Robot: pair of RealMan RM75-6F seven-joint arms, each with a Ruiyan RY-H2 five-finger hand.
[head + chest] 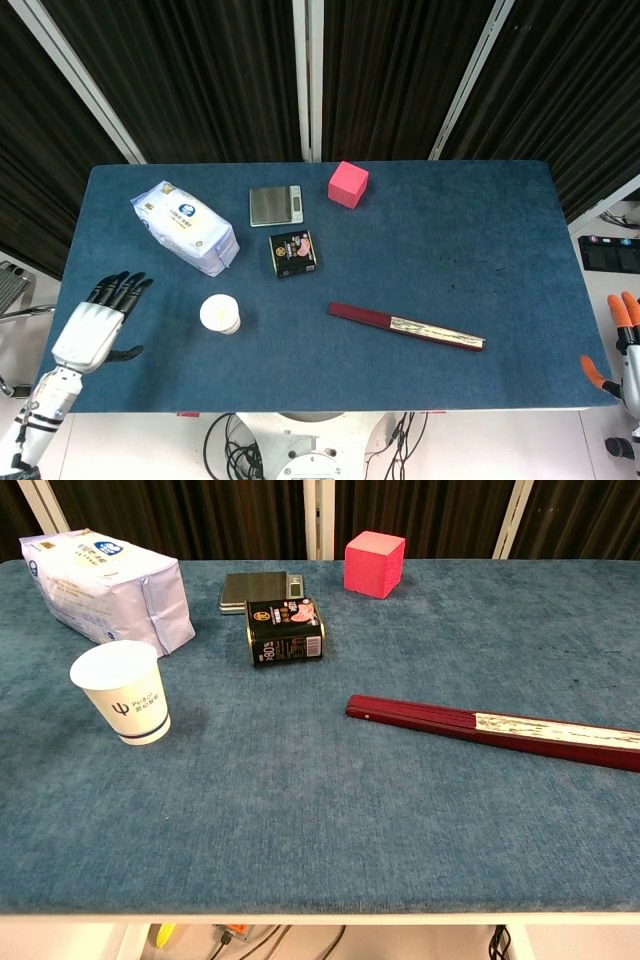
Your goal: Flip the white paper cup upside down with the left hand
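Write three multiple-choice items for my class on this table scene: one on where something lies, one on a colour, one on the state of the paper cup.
1. Where is the paper cup?
A. just in front of the white bag
B. beside the folded fan
C. on top of the scale

2. What colour is the cube?
A. green
B. pink
C. yellow

3. How does the cup stand?
A. lying on its side
B. upside down
C. upright, mouth up

Answers:
1 A: it stands nearer the camera than the white bag, far from the fan.
2 B: the cube at the back is plainly pink.
3 C: its open rim faces up, and the left hand is apart from it.
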